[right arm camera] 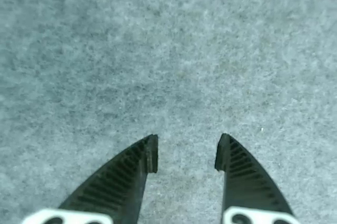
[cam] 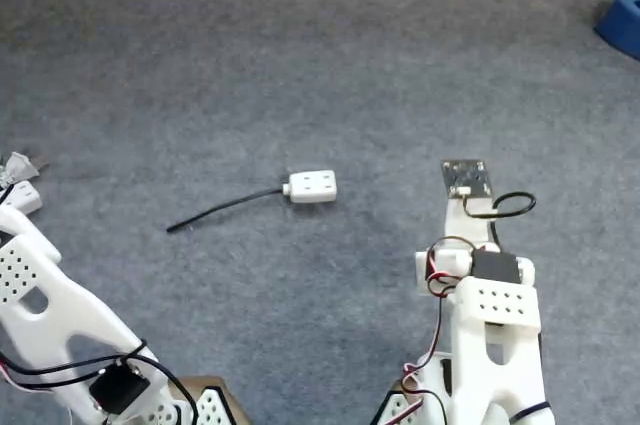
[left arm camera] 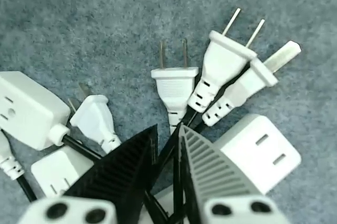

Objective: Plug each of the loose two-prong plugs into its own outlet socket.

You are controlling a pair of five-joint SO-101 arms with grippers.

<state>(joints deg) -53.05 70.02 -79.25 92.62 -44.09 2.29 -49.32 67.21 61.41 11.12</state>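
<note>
Left wrist view looks down on a heap of white plugs and socket blocks on the grey carpet (left arm camera: 105, 13). The left pincer (left arm camera: 167, 130) has its two fingers drawn almost together, and black cords (left arm camera: 169, 153) show through the narrow slit between them, but it is not pinching the cords. Just past the fingertips lies the middle plug (left arm camera: 175, 84), prongs pointing away. Beside it a second plug (left arm camera: 222, 63) and a third plug (left arm camera: 245, 83) fan outward, touching each other. A small plug (left arm camera: 96, 120) lies on the other side, next to a big socket block (left arm camera: 26, 109). A second socket block (left arm camera: 260, 150) sits against one finger, and a third socket block (left arm camera: 52, 176) lies near the other.

High view places this heap at the far left edge, where one plug (cam: 17, 164) shows beyond the left arm (cam: 40, 295). A lone socket block (cam: 312, 186) rests near the middle of the carpet, well apart from both arms, its thin cord (cam: 225, 209) trailing toward the left arm's side.

Right wrist view has the right pincer (right arm camera: 187, 153) partly open above bare carpet, gripping nothing.
</note>
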